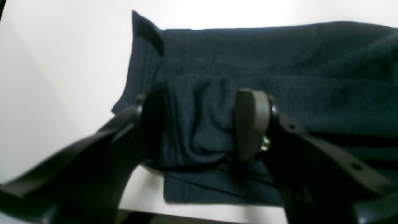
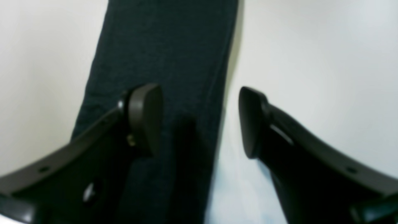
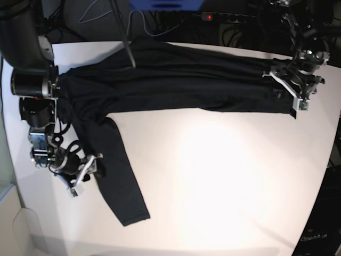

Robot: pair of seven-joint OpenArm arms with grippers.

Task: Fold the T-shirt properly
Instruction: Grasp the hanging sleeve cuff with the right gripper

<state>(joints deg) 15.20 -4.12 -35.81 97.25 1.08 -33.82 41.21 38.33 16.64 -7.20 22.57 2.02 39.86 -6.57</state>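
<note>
The black T-shirt point(image 3: 176, 85) lies stretched along the far side of the white table point(image 3: 224, 176), with one long sleeve point(image 3: 114, 176) running down toward the front left. My left gripper point(image 3: 292, 90) is at the shirt's right end. In the left wrist view it point(image 1: 200, 124) is open, with a bunched fold of the shirt point(image 1: 279, 62) between its fingers. My right gripper point(image 3: 84, 175) is at the sleeve's left edge. In the right wrist view it point(image 2: 200, 121) is open and empty, one finger over the sleeve point(image 2: 161, 46) and the other over bare table.
Cables and a power strip point(image 3: 224, 16) lie behind the table's far edge. A thin dark rod point(image 3: 125, 42) crosses the shirt's back left part. The table's edge curves down the right side point(image 3: 333, 144).
</note>
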